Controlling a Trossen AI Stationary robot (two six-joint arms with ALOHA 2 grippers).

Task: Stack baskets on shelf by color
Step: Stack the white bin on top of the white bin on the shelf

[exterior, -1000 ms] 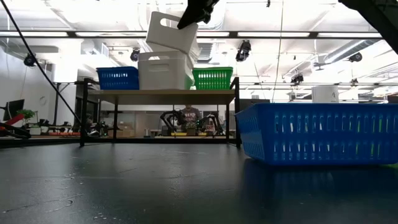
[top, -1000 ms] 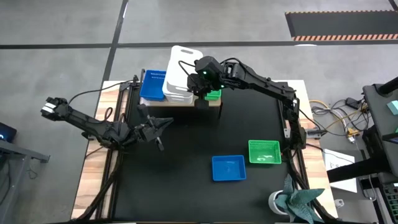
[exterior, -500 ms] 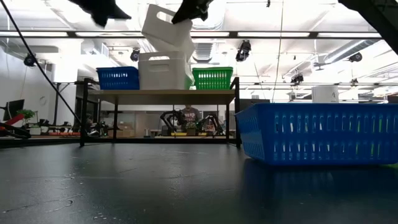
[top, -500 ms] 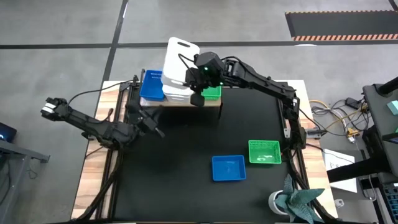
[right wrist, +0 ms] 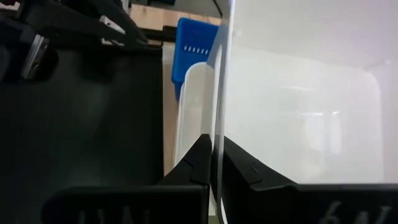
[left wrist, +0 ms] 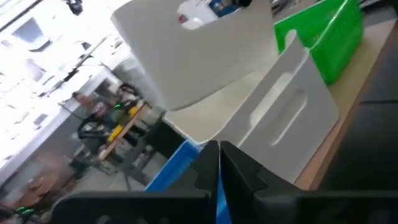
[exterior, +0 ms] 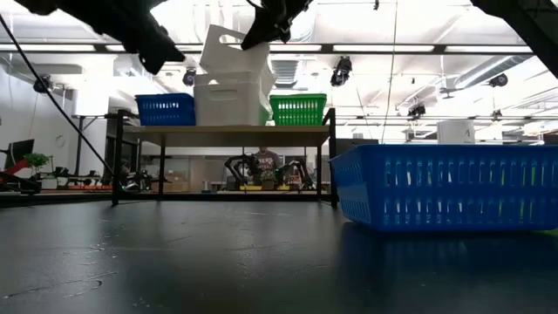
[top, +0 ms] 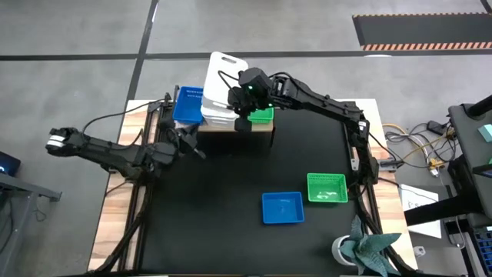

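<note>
White basket [exterior: 234, 54]: tilted above white stack on shelf [exterior: 227, 135], wall pinched by closed right gripper [top: 244, 98]. Left gripper [top: 191, 142]: closed, empty, beside shelf.

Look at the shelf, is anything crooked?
Yes. The top white basket sits tilted on the white basket below on the shelf, not nested flat. The right gripper pinches its rim.

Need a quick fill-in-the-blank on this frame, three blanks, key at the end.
1. The right pincer is shut on the rim of a tilted ____ basket.
2. On the shelf, the basket right of the white stack is ____.
3. Two baskets sit on the black tabletop: one green, one ____.

Missing words: white; green; blue
</note>
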